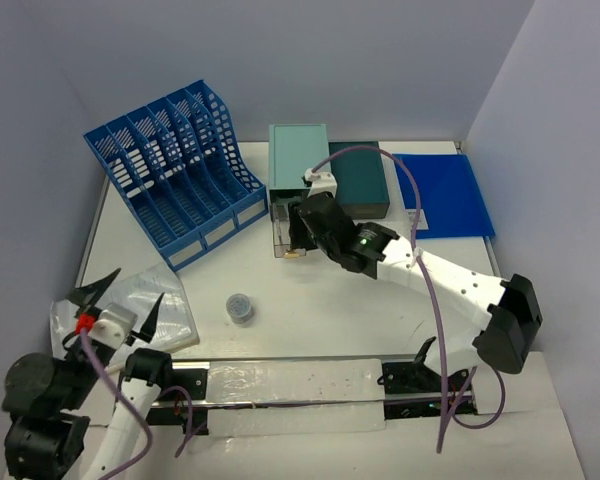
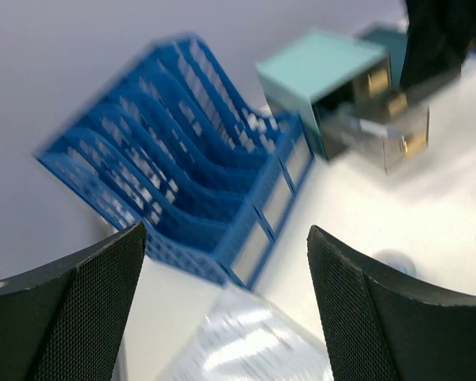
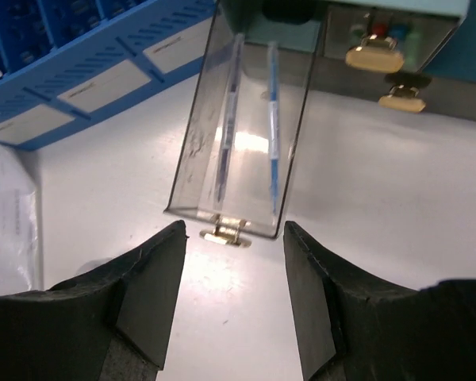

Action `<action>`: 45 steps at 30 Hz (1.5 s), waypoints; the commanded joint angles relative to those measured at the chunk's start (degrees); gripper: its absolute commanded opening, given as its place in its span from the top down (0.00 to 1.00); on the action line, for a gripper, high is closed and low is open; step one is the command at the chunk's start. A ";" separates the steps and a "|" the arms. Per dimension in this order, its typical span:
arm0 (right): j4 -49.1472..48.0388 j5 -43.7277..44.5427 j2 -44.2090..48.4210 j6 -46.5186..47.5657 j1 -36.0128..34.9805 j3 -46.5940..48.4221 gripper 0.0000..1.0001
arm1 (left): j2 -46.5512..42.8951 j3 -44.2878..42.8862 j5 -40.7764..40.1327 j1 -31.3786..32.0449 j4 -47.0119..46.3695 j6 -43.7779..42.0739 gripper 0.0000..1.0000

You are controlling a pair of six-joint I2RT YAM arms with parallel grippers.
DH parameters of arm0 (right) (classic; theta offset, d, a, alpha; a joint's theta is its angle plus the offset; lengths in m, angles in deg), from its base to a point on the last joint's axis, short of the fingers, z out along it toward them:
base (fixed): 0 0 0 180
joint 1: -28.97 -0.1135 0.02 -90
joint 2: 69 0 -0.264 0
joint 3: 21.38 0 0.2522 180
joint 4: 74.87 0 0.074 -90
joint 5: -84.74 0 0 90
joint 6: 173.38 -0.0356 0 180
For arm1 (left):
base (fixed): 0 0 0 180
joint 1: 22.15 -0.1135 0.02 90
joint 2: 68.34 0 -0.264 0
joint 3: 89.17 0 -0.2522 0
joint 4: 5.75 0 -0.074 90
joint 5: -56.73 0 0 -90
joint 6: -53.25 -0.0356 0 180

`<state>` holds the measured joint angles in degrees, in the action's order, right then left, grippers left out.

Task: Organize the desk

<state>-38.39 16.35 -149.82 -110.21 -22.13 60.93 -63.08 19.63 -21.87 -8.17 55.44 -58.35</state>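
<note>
Desk (image 1: 310,300): large white tabletop, occupying most of the overhead view and carrying every item listed below.

Left jaws: spread wide, holding nothing, positioned above the near left corner over a clear plastic sleeve (image 1: 170,312) containing printed paper.

Right jaws: parted to a moderate width, holding nothing. Wrist view showed the fingertips on either side of the brass handle (image 3: 228,232) of a clear drawer (image 3: 246,103), with a gap visible on both sides; no contact observed.

The clear drawer stood pulled out from a light teal drawer box (image 1: 298,155) at the rear centre. Two pens (image 3: 273,119) lay lengthwise inside it, side by side. A second drawer front (image 3: 397,40) with a brass handle sat in the box, to the right in the wrist view.

A dark teal box (image 1: 362,180) stood just to the right of the light one, touching or nearly so. A blue folder (image 1: 450,195) lay flat at the rear right. A blue slotted file rack (image 1: 175,170) stood at the rear left, angled to the desk edge. A small round container (image 1: 240,307) sat alone, near the middle of the desk, right of the sleeve
</note>
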 commanded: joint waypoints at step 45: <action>-31.04 9.55 -18.51 -5.28 4.53 0.13 0.60 | 10.92 15.91 -10.89 -3.61 -8.90 -5.22 0.05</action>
<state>-63.24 28.42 -164.44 -118.68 -20.43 56.05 -56.87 34.25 -30.97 -11.39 50.55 -60.39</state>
